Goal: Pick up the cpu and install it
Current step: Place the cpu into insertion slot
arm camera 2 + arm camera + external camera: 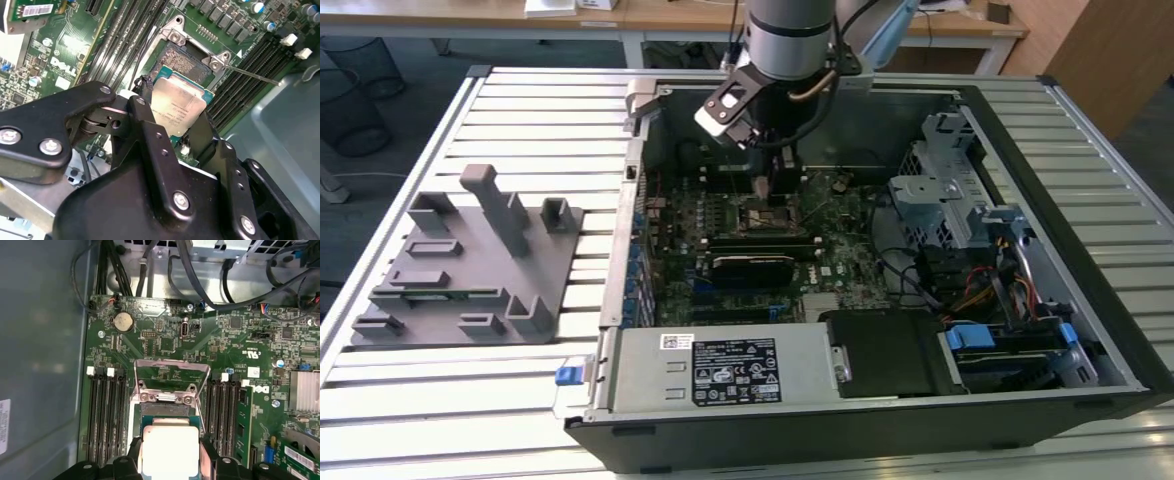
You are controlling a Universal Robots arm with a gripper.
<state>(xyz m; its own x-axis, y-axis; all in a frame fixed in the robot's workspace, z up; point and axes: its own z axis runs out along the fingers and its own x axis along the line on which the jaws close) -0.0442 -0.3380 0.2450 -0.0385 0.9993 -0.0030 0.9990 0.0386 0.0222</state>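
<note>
Bright, even light falls on the slatted desk (pixel 454 400); the interior of the computer case (pixel 854 435) lies in softer shade. In the first wrist view the cpu (pixel 170 452) lid glares nearly white.

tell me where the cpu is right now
In both wrist views the cpu is held in the gripper right over the open socket, with memory slots on either side; whether it is seated is unclear.
</note>
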